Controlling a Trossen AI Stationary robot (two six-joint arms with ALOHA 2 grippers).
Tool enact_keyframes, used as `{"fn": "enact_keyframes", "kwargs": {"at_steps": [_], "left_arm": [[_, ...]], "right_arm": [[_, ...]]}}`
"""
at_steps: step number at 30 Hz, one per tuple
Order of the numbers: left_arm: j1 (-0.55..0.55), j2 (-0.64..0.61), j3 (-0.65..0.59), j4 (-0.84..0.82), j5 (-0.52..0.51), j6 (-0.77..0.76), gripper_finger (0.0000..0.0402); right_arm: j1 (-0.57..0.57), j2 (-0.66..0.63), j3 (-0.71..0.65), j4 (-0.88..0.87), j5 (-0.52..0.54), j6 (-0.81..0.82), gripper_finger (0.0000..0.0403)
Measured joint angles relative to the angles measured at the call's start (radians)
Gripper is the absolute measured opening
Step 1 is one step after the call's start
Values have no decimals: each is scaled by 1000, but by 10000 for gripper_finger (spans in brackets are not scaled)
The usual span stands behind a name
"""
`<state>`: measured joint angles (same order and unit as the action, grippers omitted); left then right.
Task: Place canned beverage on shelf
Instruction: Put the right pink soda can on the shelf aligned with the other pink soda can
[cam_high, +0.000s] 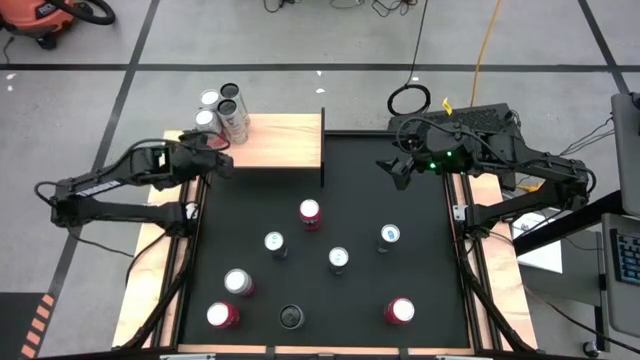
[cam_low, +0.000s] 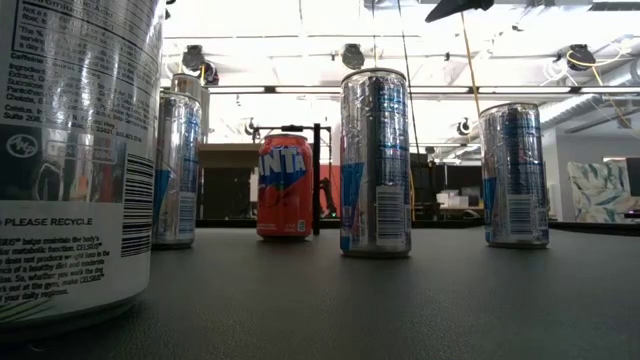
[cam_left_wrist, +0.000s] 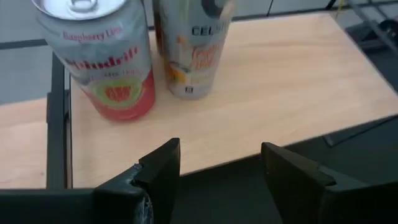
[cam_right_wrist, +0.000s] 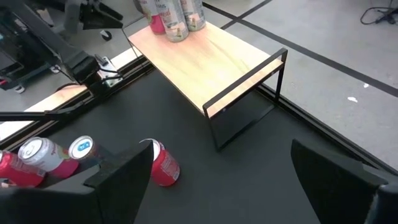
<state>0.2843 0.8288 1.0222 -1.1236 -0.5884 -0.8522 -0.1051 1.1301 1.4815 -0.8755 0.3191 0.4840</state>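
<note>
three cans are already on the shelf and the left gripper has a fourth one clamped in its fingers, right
Not quite. Four cans stand on the shelf, and the left gripper holds nothing: the left wrist view shows only bare gap between its fingers, beside the shelf's edge.

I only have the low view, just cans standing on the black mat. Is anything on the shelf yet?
Observer: Yes, a cluster of cans stands at the left end of the wooden shelf.
Operator: Is the left gripper holding one?
Observer: No. The left gripper is empty, fingers apart, at the shelf's edge beside those cans.
Operator: And the right one?
Observer: The right gripper hangs open above the mat, to the right of the shelf, holding nothing.
</note>
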Motion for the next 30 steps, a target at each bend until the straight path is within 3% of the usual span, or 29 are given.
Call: {"fn": "enact_keyframes", "kwargs": {"at_steps": [8,15,21,26,30], "left_arm": [[5,9,1,-67,-48,22,221],[4,-20,1,-48,-282,125,221],[-5,-68,-28,-48,-231,42,212],[-16,-103,-149,-28,-253,-30,168],[-17,-102,-165,11,-251,-23,140]], "right_arm": [[0,0,0,-1,53,-66,353],[0,0,0,-1,81,-143,352],[0,0,0,-1,79,-156,352],[-1,0,0,5,92,-175,352],[-14,0,0,25,103,-227,352]]}}
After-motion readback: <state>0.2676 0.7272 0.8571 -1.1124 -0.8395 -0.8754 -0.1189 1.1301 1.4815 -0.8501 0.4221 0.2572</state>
